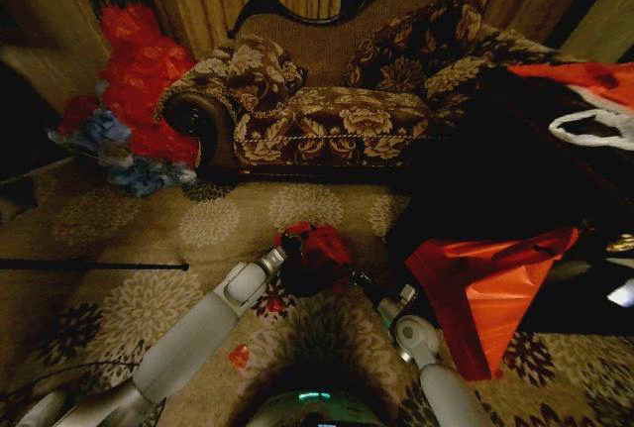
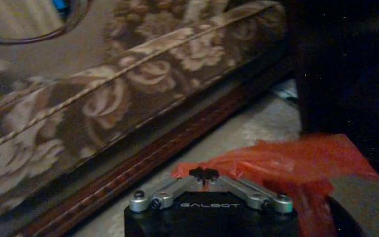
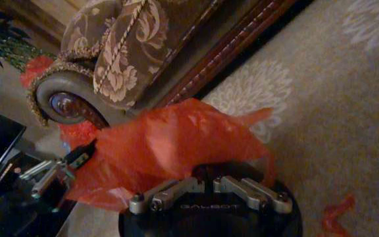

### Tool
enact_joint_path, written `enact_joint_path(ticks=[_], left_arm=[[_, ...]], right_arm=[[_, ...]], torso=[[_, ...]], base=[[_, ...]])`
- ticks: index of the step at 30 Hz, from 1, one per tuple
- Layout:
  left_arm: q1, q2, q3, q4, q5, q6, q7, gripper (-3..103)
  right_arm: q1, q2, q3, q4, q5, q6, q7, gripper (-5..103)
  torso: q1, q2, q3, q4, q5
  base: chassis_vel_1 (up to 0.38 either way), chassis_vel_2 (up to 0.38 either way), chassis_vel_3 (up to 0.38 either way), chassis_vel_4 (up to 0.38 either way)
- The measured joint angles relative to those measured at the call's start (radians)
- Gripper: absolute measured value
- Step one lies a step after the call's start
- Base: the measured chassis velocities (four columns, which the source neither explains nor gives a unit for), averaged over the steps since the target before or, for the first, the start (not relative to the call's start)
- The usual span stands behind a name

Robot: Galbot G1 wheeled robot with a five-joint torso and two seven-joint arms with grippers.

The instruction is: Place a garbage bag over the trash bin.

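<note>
My left gripper (image 2: 203,174) has its jaws pinched together on a fold of the bag (image 2: 288,158), on the side of the bin (image 1: 312,273) that faces the sofa (image 1: 327,110). My right gripper (image 3: 210,180) sits at the bin's opposite side, jaws closed down over the rim with red film bunched just ahead of them; I judge they hold the bag there too, though the actual pinch is hidden under the film. The bin stands on the carpet (image 1: 218,219) in front of the sofa, and the bag lies crumpled over its top, not yet spread round the rim.

What worries me: the film is thin and slick, so pulling the two sides apart too hard could tear it or slide it out of one pinch. If I tug unevenly, the light bin may tip or skid on the carpet towards the sofa's wooden base. The bag's mouth could also stay twisted, so it drapes across the opening instead of sleeving over it.

The carpet is pale with large flower patterns, and small red scraps (image 1: 239,355) lie on it, on the side of the bin away from the sofa. A big orange-red sheet (image 1: 485,288) hangs beside the bin on my right, and a heap of red and blue bags (image 1: 134,100) rests against the sofa's scrolled arm. The room is dim
</note>
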Motion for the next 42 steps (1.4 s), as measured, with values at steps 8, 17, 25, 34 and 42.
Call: enact_joint_path(ticks=[8,17,25,34,42], left_arm=[[0.052,-0.019,-0.006,-0.008,-0.006,-0.021,-0.024,0],[0.077,-0.068,0.011,0.004,-0.003,-0.025,-0.106,0],[0.1,-0.112,0.015,0.015,-0.012,-0.03,-0.195,0],[0.121,-0.104,0.004,0.014,0.001,-0.046,-0.167,0],[0.101,-0.107,0.004,0.028,-0.002,-0.05,-0.164,0]], right_arm=[[-0.014,0.011,0.013,0.035,0.018,-0.012,0.001,0],[-0.113,0.013,0.011,0.215,0.175,-0.054,0.058,18],[-0.125,0.073,-0.007,0.244,0.348,-0.047,0.116,51],[-0.007,0.152,0.009,0.12,0.366,-0.013,0.141,83],[-0.031,0.148,0.006,0.124,0.324,-0.012,0.145,100]], torso=[[0.0,0.0,0.0,0.0002,0.0001],[0.0,0.0,0.0,0.0,-0.0001],[0.0,0.0,0.0,-0.0002,0.0],[0.0,0.0,0.0,0.0001,-0.0001],[0.0,0.0,0.0,0.0,-0.0001]], base=[[0.0,0.0,0.0,0.0],[0.0,0.0,0.0,0.0],[0.0,0.0,0.0,0.0],[0.0,0.0,0.0,0.0],[0.0,0.0,0.0,0.0]])
